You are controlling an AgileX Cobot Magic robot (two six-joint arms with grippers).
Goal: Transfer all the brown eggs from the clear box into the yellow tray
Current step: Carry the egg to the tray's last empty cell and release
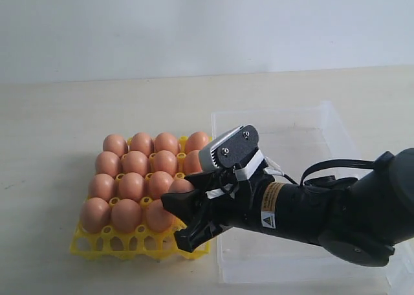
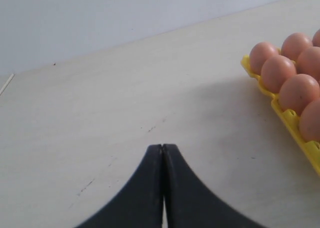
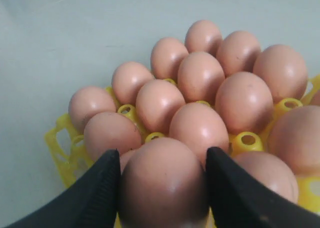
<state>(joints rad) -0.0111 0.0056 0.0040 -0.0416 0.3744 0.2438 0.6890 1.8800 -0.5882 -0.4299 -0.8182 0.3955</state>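
Gripped in the right gripper [image 3: 161, 153], fingers spread wide and pressed on both flanks: one egg [image 3: 162, 188], long axis seemingly along the fingers. Poised low over the tray [image 1: 97, 244] at its near right corner in the exterior view, beside three eggs [image 1: 126, 214] of the nearest filled row. Free cup probably straight below, so down, not sideways. No more visible in the box [image 1: 310, 123]. Left gripper [image 2: 162, 150] closed on nothing over the table [image 2: 100, 113], left of the tray and farther off.

Pale cream table top [image 1: 52, 152] with faint wood grain, a few small dark marks [image 2: 150, 129] on the left part, plain white wall [image 1: 194, 23] along the far edge, soft even light throughout.
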